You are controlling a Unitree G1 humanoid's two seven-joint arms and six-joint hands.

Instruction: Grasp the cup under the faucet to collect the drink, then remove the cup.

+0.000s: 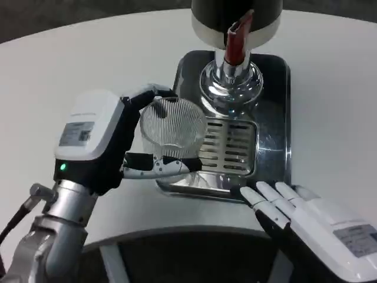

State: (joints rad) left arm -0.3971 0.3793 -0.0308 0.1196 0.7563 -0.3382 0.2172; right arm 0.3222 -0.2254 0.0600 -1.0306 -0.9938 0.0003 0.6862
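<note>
The robot's left hand (112,144), white-backed with black and white fingers, is wrapped around a clear ribbed plastic cup (172,131). One finger curls over the cup's far rim and another lies along its lower side, so the cup is held between them. A small green light glows on the hand's wrist end, above the silver forearm (53,230) that rises from the lower left.

The cup is held in the air above the left edge of a shiny metal drip tray (277,118), partly over the tray's slotted grate (232,147). It is left of and nearer the camera than the chrome faucet (231,79), not directly beneath it. The faucet carries a red lever (237,38) and hangs from a black and white cylindrical drink dispenser (235,15) at the top of the view.

The right hand (306,215) hovers at the lower right, fingers stretched out flat and slightly apart, holding nothing, their tips raised clear of the tray's near edge. The tray and dispenser stand on a round white desk (70,65).
</note>
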